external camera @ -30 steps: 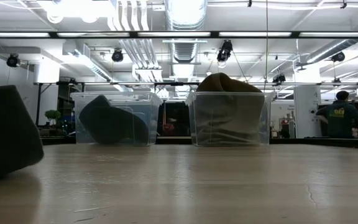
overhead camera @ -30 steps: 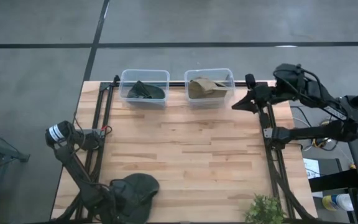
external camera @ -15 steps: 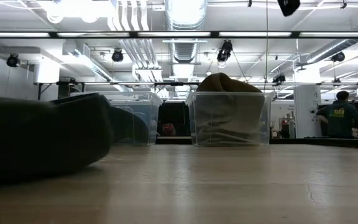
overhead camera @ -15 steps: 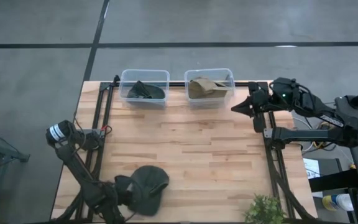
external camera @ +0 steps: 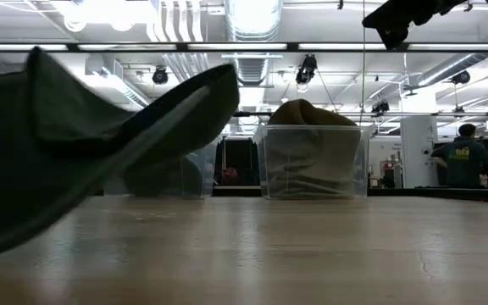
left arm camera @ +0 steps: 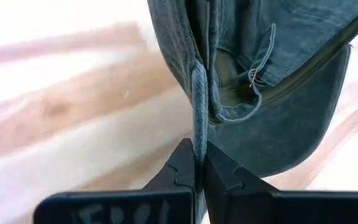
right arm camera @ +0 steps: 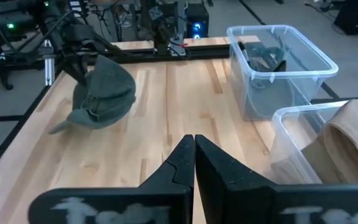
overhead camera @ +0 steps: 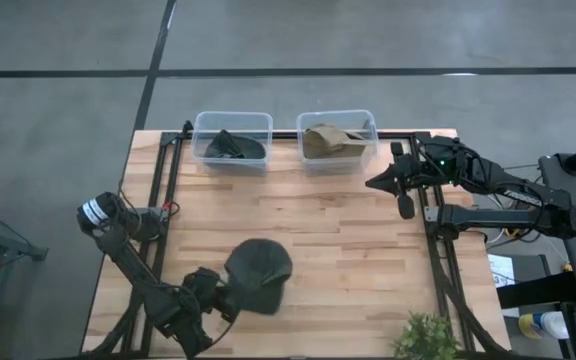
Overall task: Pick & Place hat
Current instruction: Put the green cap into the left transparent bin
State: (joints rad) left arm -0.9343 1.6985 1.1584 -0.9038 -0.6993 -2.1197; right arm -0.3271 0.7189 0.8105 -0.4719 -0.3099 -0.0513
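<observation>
A light wooden table [overhead camera: 348, 240] seen from above, with two dark robot arms at its sides. At the far edge stand two clear bins: the left bin [overhead camera: 232, 140] holds a dark hat, the right bin [overhead camera: 336, 138] a tan one. Near the front left, a dark green hat [overhead camera: 258, 275] hangs pinched by its fabric edge in the left gripper [left arm camera: 199, 163], fingers clamped tight on it; it appears lifted off the wood, though the low view is too blocked to be sure. The right gripper [right arm camera: 194, 149] waits near the right bin, fingers closed on nothing. To carry well, keep the pinch firm, lift high enough to clear the bin wall, then release above the matching dark hat
</observation>
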